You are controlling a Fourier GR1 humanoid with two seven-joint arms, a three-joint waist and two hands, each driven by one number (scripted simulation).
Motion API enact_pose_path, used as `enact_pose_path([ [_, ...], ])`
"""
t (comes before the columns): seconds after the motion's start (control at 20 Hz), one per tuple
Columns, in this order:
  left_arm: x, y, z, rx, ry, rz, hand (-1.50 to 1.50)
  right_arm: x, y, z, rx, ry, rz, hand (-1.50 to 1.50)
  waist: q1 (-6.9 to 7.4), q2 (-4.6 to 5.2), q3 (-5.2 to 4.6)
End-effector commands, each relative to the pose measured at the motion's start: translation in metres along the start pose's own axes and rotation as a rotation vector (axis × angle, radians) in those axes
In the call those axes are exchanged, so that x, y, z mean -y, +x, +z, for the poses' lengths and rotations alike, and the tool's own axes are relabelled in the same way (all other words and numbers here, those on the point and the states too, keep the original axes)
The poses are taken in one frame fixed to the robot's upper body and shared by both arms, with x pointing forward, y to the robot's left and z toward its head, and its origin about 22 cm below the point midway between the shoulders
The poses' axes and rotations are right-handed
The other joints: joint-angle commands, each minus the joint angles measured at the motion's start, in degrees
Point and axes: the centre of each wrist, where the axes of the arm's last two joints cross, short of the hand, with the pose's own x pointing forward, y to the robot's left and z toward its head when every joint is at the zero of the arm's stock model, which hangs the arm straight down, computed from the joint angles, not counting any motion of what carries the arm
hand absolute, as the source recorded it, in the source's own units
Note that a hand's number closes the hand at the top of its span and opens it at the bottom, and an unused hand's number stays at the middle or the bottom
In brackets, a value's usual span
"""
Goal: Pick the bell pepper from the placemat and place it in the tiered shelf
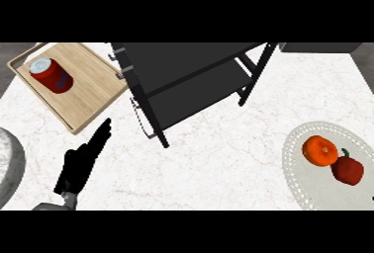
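Note:
A red bell pepper (pixel 349 169) with a dark green stem lies on a round white placemat (pixel 306 183) at the right side of the counter. An orange fruit (pixel 320 150) sits just left of it on the same mat, touching it. The black tiered shelf (pixel 191 79) stands at the top middle, its dark shelves bare. My left hand (pixel 82 161) rests at the lower left, fingers straight and pointing up toward the tray, holding nothing. My right hand does not show in the head view.
A wooden tray (pixel 84 101) at the top left holds a red can (pixel 51 74) standing upright. A grey rounded rim (pixel 9 165) shows at the left edge. White marble counter (pixel 219 163) stretches between shelf and placemat.

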Motion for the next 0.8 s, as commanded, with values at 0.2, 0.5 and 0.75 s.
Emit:
enact_pose_path([
  [0.2, 0.01, 0.008, -0.008, 0.03, -0.061, -0.01, 0.0, 0.02, 0.032, -0.025, -0.277, -0.119, 0.54, -1.5, 3.99, 1.16, -0.18],
  [0.5, 0.01, 0.01, -0.013, 0.024, -0.061, -0.032, 0.0, -0.026, 0.083, -0.023, -0.337, -0.078, 0.604, -1.5, 3.86, 0.44, 0.2],
  [0.75, 0.018, 0.001, -0.005, -0.005, -0.061, -0.012, 0.0, -0.063, 0.097, -0.033, -0.395, 0.028, 0.608, -1.5, 3.58, 0.21, 0.24],
])
